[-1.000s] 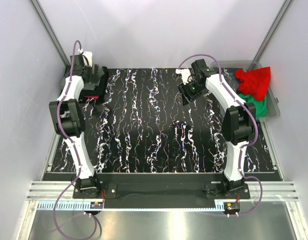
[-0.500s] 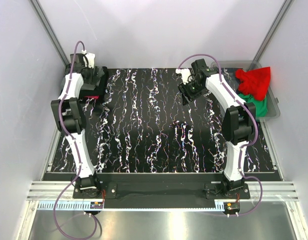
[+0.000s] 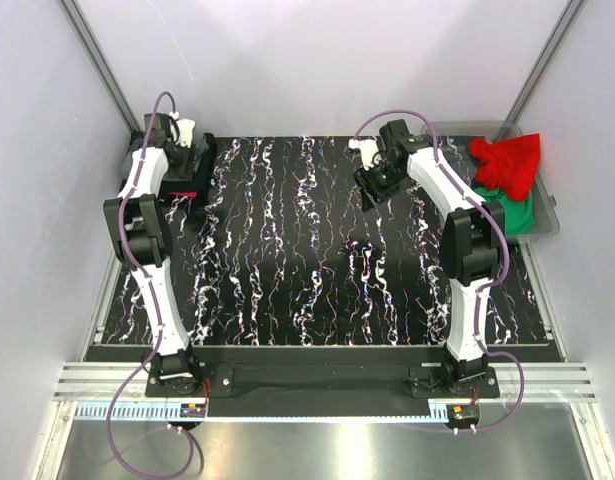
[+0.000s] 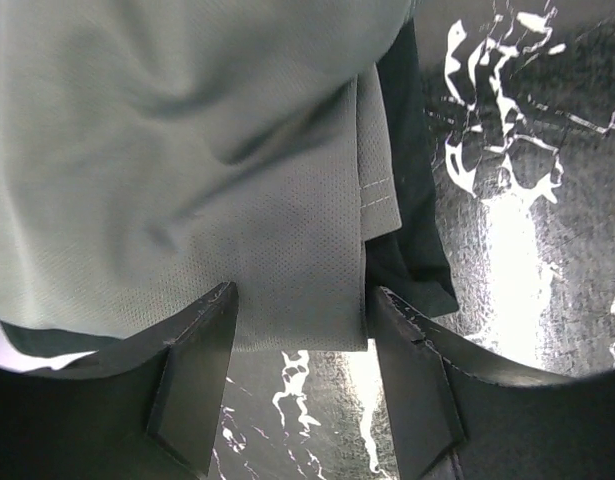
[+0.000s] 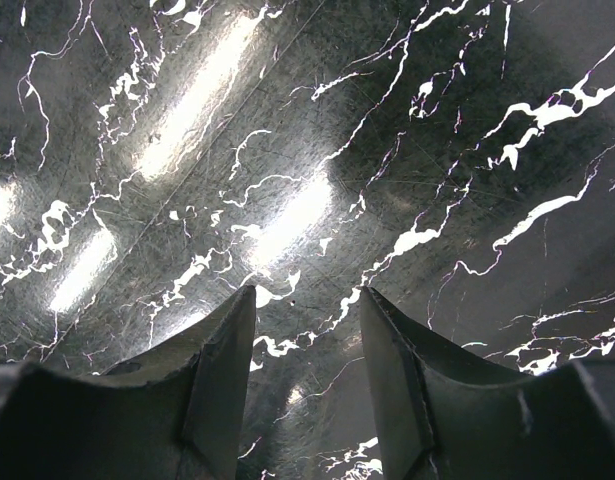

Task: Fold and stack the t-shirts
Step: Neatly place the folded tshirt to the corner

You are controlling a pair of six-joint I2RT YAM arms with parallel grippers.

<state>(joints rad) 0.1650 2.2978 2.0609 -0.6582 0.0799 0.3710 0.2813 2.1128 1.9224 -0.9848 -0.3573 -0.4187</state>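
At the far left corner of the black, white-veined table (image 3: 317,260): left gripper (image 3: 185,165), pointing down over a dark pile of folded cloth. Seen from its own wrist, straddles the lower hem of a grey shirt (image 4: 187,150) — jaws apart, one dark finger (image 4: 197,380) at each side of the hem, cloth flat between them and not pinched. Cannot tell whether the tips touch the fabric. Grey shirt on top of a black shirt (image 4: 407,230), the black edge poking out to the right onto the table.

Toward the far middle of the table, a little right of centre: right gripper (image 3: 372,190). Hangs above bare marbled surface, well apart from any cloth. Jaws part open, holding nothing — only table showing between the fingers.

At the far right corner, on the table: clear grey bin (image 3: 549,228). Holds a crumpled red shirt (image 3: 507,160), bunched against the right rim, and a green shirt (image 3: 520,212) just on the near side of it, touching.
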